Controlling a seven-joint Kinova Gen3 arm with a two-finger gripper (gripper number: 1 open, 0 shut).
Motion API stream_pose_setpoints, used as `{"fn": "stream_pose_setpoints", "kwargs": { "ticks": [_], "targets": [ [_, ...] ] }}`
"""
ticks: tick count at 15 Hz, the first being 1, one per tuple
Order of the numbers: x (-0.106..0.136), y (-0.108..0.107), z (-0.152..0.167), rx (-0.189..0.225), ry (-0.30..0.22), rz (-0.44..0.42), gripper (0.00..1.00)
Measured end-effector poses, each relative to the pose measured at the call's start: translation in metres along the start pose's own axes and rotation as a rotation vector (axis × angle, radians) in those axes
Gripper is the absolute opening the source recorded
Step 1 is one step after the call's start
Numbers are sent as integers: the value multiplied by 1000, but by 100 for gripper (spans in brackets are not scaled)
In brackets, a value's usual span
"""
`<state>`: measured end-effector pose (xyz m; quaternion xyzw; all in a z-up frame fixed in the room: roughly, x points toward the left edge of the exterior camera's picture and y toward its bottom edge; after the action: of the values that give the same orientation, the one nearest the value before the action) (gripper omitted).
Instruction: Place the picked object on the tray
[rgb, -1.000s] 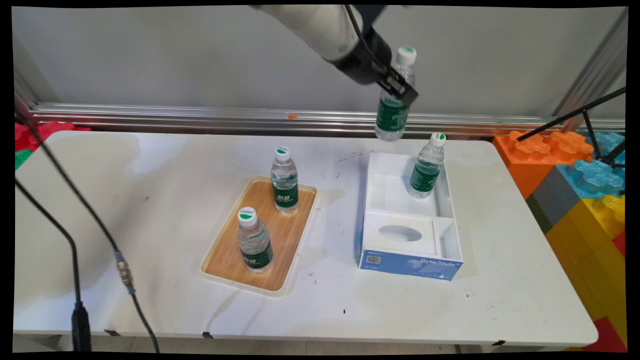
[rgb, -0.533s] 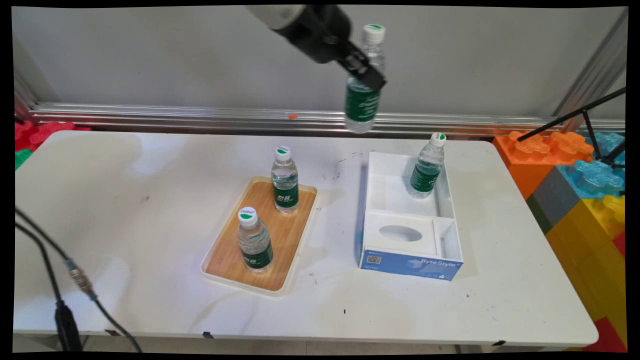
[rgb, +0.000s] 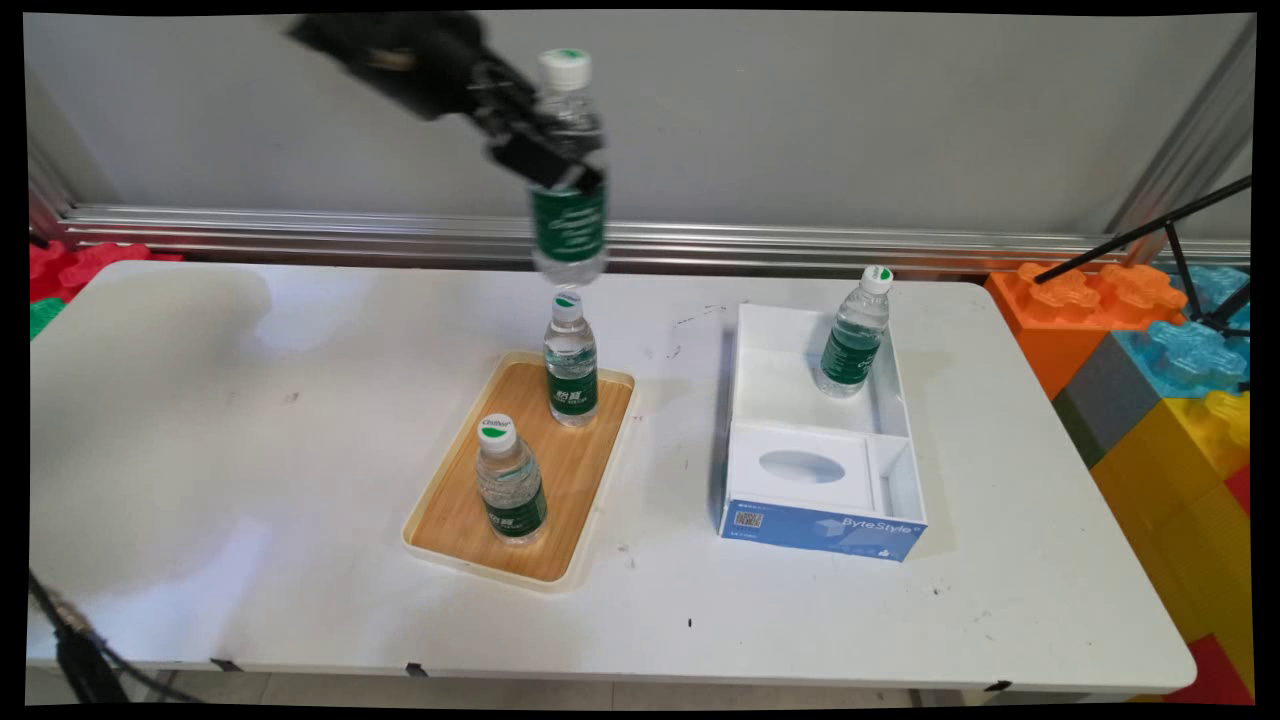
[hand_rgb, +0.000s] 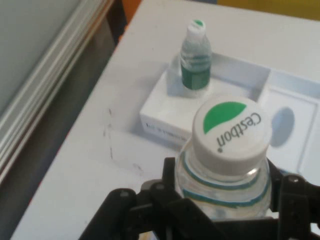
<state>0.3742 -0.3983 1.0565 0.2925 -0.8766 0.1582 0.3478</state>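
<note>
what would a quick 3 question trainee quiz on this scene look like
1. True or false: the gripper holds a bottle up in the air, clear of the table.
2. How many bottles stand on the wooden tray?
3. Multiple choice: the bottle in the white box stands in A) the far compartment, B) the near compartment with the oval hole, C) on the table beside the box.

Key: 1 true. 2 two, one near and one far. 3 A.
</note>
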Motion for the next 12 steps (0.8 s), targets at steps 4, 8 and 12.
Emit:
{"fn": "stream_pose_setpoints", "kwargs": {
  "ticks": [4, 8, 12],
  "targets": [
    [-39, -16, -29, -44, 1, 2, 0],
    [-74, -31, -41, -70, 14, 21, 0],
    [-112, -53, -30, -78, 54, 85, 0]
  ]
}}
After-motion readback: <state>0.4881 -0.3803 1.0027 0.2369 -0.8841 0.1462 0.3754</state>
